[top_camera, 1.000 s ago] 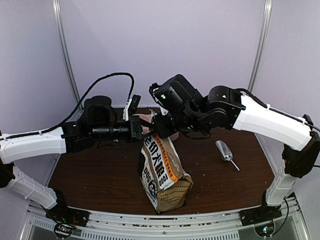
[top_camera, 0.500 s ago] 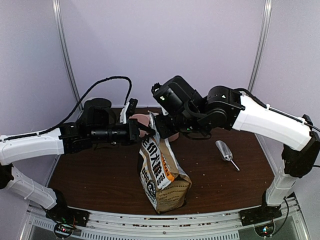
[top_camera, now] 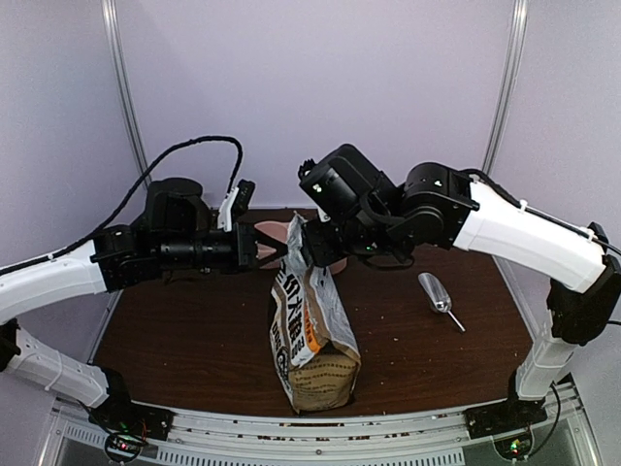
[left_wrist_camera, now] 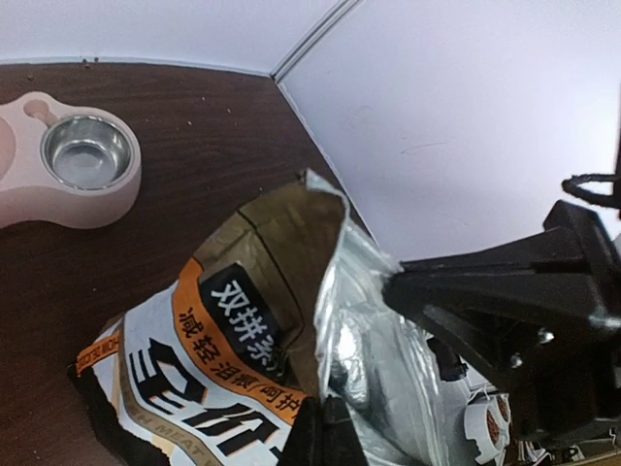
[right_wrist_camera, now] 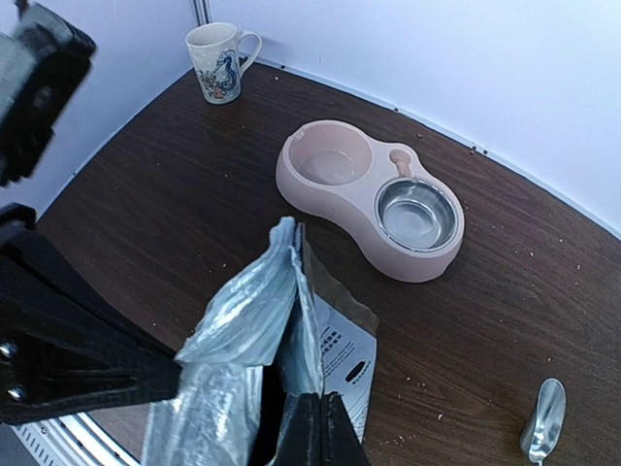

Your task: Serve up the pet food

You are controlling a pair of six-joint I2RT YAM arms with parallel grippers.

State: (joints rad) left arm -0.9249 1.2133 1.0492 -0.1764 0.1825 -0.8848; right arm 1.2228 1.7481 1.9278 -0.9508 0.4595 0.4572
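The top camera looks down from high behind the near edge over the whole desk (top_camera: 194,340). Both wrist cameras sit very near the open top of the bag (left_wrist_camera: 281,233), and both show the pink double bowl (right_wrist_camera: 349,221).

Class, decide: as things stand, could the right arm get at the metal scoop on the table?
Probably not yet. The scoop lies in the open with nothing around it, but the right gripper is shut on the top edge of the bag, so it would have to let go first.
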